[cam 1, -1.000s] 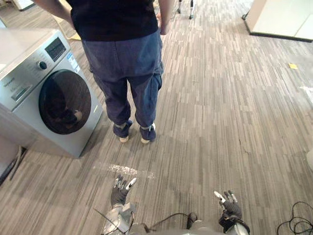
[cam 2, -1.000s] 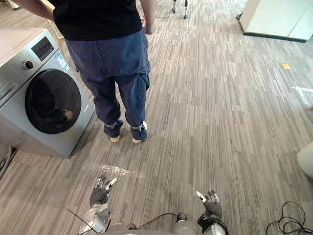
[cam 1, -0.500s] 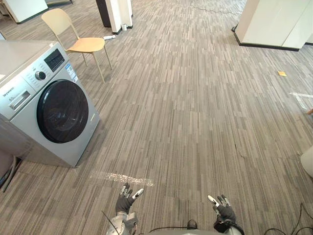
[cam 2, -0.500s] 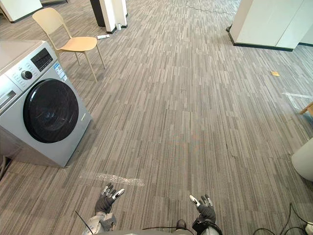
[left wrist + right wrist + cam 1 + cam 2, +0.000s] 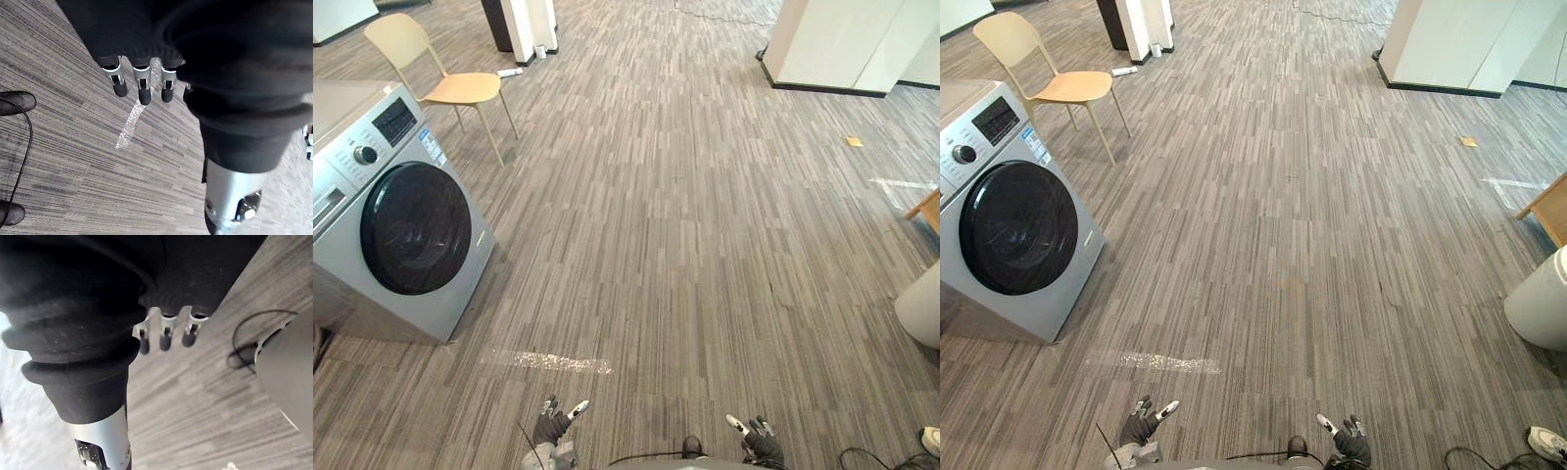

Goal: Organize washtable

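My left hand [image 5: 551, 423] and right hand [image 5: 756, 443] hang low over the grey striped floor at the bottom of the eye views. Both are open, fingers relaxed, holding nothing. In the left wrist view the straight fingers [image 5: 142, 83] point at bare floor, and the right wrist view has its fingers [image 5: 165, 333] over floor too. A silver front-loading washing machine [image 5: 401, 230] with a dark round door stands at the left, well ahead of my left hand.
A yellow chair [image 5: 450, 83] stands beyond the machine. A white cabinet [image 5: 842, 39] is at the far right, a white bin [image 5: 1540, 304] and a wooden corner [image 5: 1552, 208] at the right edge. A shiny tape strip [image 5: 548, 361] marks the floor. A white shoe [image 5: 1547, 443] lies lower right.
The person who stood beside the washing machine a second ago is gone. The camera has shifted, so the machine and my hands sit lower in the picture; both hands stay open.
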